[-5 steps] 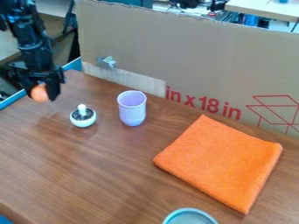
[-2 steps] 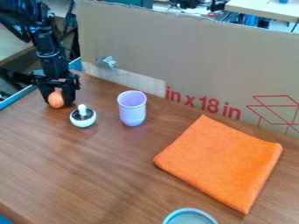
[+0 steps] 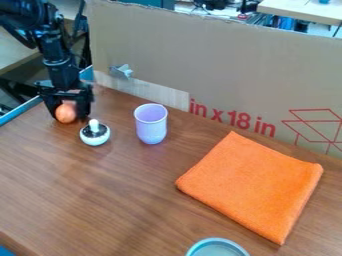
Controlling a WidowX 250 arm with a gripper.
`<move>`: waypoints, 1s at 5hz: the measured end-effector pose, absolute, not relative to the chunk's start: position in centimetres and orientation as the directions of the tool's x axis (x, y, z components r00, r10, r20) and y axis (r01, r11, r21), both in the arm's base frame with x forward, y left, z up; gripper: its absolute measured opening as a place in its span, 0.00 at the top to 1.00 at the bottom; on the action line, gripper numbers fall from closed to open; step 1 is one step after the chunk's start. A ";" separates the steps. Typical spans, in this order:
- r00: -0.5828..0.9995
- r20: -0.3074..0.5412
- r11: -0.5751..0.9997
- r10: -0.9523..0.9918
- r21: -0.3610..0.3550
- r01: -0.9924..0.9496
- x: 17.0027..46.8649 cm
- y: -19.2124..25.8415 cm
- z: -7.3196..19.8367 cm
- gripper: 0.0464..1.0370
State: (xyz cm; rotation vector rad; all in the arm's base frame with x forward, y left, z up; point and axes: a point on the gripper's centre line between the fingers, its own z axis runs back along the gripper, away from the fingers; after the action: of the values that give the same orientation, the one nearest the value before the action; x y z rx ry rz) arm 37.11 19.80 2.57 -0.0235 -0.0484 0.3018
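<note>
At the table's far left corner the black gripper (image 3: 69, 109) hangs low, pointing down, with an orange ball (image 3: 65, 113) at its lower end. Just right of it and nearer the camera is a small white round object (image 3: 95, 136) with a dark speckled top and a white knob. A pale purple cup (image 3: 151, 124) stands upright farther right. The folded orange cloth (image 3: 252, 185) lies flat on the right side of the table.
A tall cardboard panel (image 3: 220, 65) runs along the back of the wooden table (image 3: 120, 200). Part of a round grey-green dish (image 3: 217, 247) shows at the bottom edge. A blue edge strip (image 3: 21, 111) borders the table at the far left.
The gripper and the orange ball have come right and down from above the left edge to the tabletop by the white round object. Most of this motion came before the middle frame.
</note>
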 end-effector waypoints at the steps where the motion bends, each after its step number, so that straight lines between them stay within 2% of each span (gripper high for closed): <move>1: 0.950 0.063 0.951 0.306 -0.057 -0.303 37.5 19.6 2.7 0.04; 2: 0.949 0.068 0.950 0.309 -0.068 -0.304 37.5 19.5 2.8 0.04; 3: 0.943 0.087 0.947 0.321 -0.033 -0.319 36.8 19.6 4.5 0.04; 4: 0.935 0.114 0.940 0.335 0.036 -0.341 34.7 18.8 7.9 0.04; 5: 0.956 0.154 0.960 0.250 0.087 -0.265 33.2 14.9 11.6 0.04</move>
State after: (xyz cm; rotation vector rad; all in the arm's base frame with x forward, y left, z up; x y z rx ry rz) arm 33.22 14.89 11.58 0.1069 -0.1427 0.2617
